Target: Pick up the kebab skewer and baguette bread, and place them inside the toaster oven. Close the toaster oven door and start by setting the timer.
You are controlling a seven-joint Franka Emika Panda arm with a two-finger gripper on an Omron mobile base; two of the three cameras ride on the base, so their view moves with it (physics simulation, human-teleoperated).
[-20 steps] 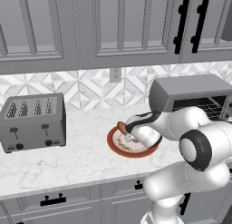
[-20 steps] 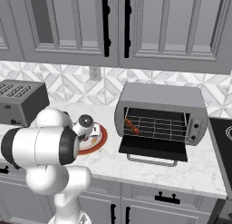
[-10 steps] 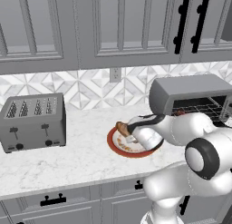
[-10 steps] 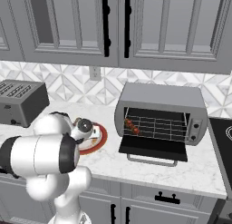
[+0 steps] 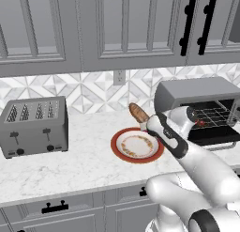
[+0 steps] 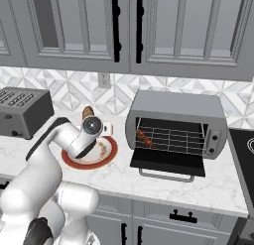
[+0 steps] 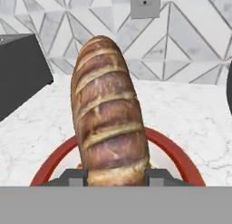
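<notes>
My gripper (image 7: 115,177) is shut on the baguette bread (image 7: 108,123), a golden-brown loaf with paler slashes that points away from the hand. It hangs above the red-rimmed plate (image 7: 177,151). From the left base, the baguette bread (image 5: 138,112) sticks up and back out of the gripper (image 5: 145,123), over the plate's (image 5: 115,144) far edge. The toaster oven (image 6: 174,106) stands to the right with its door (image 6: 166,162) folded down open. The kebab skewer (image 6: 145,138) lies on the wire rack at the left of the cavity.
A grey four-slot toaster (image 5: 33,125) stands at the counter's left. A wall outlet (image 7: 144,3) sits on the tiled backsplash behind the plate. A stovetop edge (image 6: 244,159) lies right of the oven. Cabinets hang overhead.
The jaws have shut on the baguette bread, and the hand has lifted it off the plate, up and toward the back wall.
</notes>
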